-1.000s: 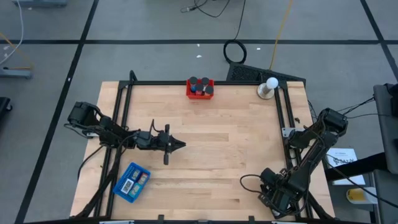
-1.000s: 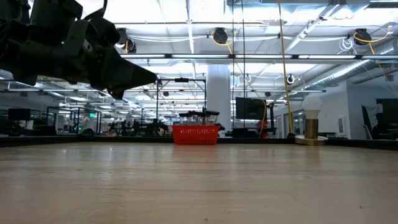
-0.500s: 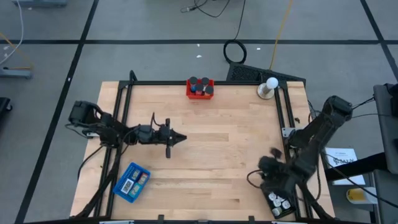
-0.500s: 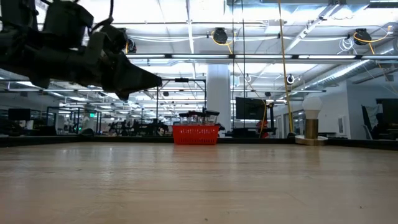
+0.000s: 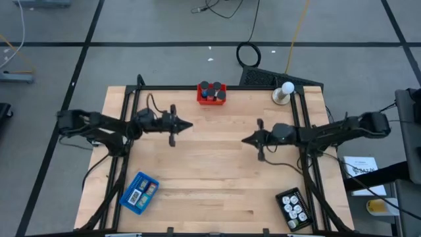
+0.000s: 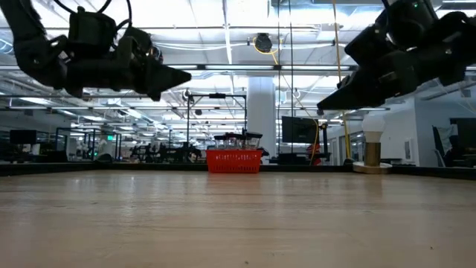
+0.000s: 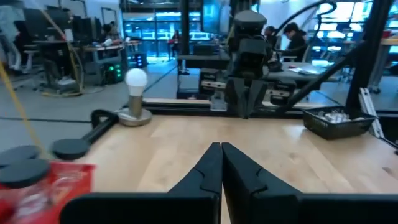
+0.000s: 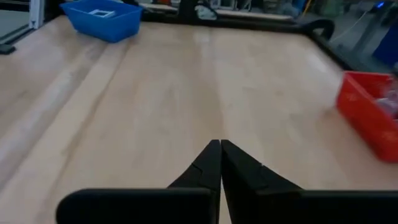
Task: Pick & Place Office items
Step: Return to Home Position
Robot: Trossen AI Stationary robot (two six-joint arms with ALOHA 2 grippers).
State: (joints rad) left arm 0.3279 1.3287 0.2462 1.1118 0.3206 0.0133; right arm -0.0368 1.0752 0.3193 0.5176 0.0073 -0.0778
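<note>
Pale wooden tabletop looks fully sorted. Nearest, a blue plastic tray holds white-labelled pieces, their print unreadable; a black tray holds pale-topped bits. Midway, left arm and right arm hover facing each other, jaws pressed together on nothing, apparently a rest pose. Farthest, a red tray holds black-lidded clear jars.

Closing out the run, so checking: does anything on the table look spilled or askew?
Nothing spilled. The blue bin and black bin sit skewed to the table edges; the red bin sits square.
</note>
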